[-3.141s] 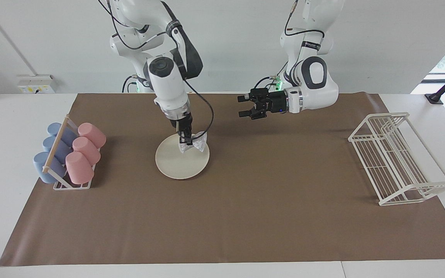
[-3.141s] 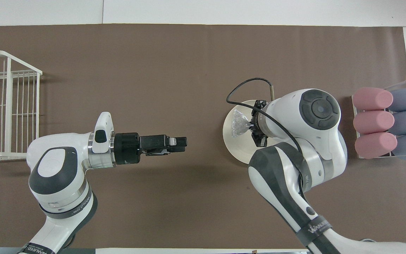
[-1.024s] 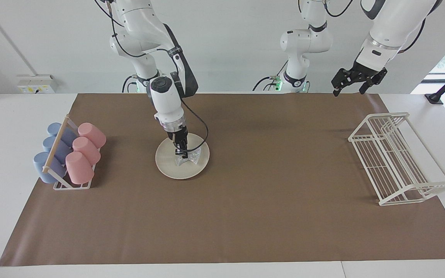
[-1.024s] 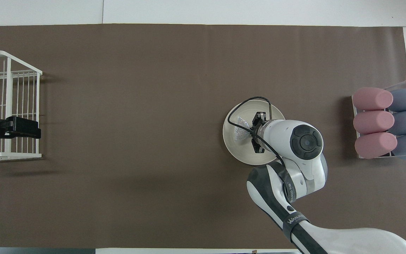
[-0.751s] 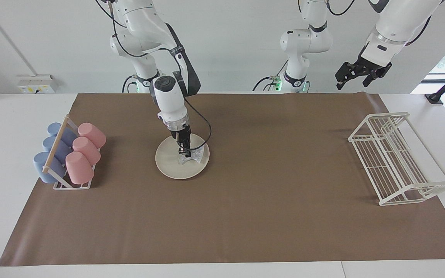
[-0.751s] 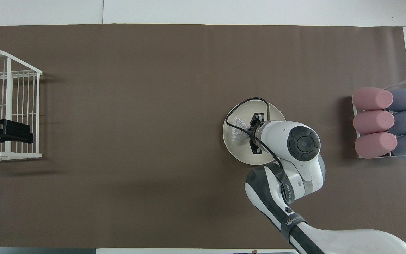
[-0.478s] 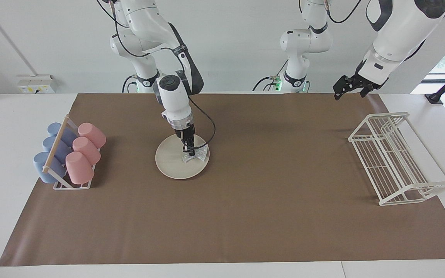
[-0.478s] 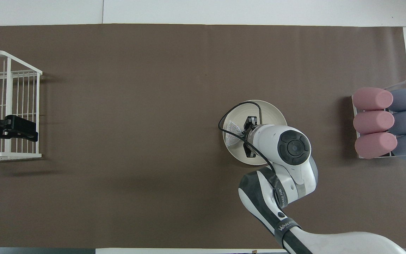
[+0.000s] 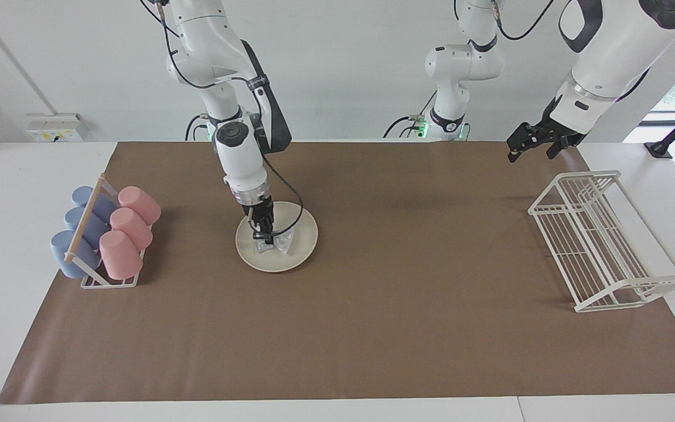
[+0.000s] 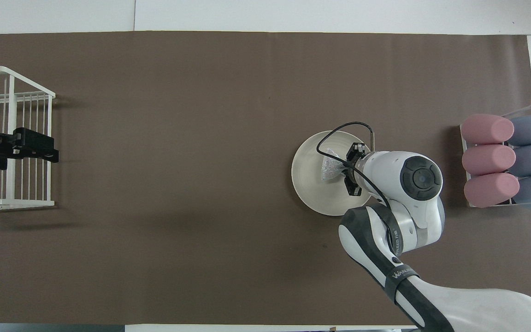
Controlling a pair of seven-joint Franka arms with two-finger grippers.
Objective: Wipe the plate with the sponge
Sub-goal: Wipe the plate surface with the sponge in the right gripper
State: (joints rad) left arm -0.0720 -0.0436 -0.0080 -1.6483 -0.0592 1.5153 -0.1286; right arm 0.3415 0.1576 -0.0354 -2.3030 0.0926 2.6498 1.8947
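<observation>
Facing view: nearest the robots we see the left pincer (image 9: 529, 149) raised over the brown mat's (image 9: 372, 305) edge at the left arm's end of the tabletop, its fingers spread and holding nothing; in the overhead view it (image 10: 49, 150) overlaps the white wire rack (image 10: 12, 138), and most of its arm is cut off by the frame. A little farther out, the right pincer (image 9: 266, 235) is closed tight on the sponge (image 9: 273, 243), pressing it onto the plate (image 9: 299, 258). From above, the right arm's wrist hides part of the plate (image 10: 311, 184) and all but a silvery tuft of the sponge (image 10: 330, 168). Toward the right arm's end, pink cups (image 9: 126, 231) partly hide blue cups (image 9: 77, 223) on a stand.
</observation>
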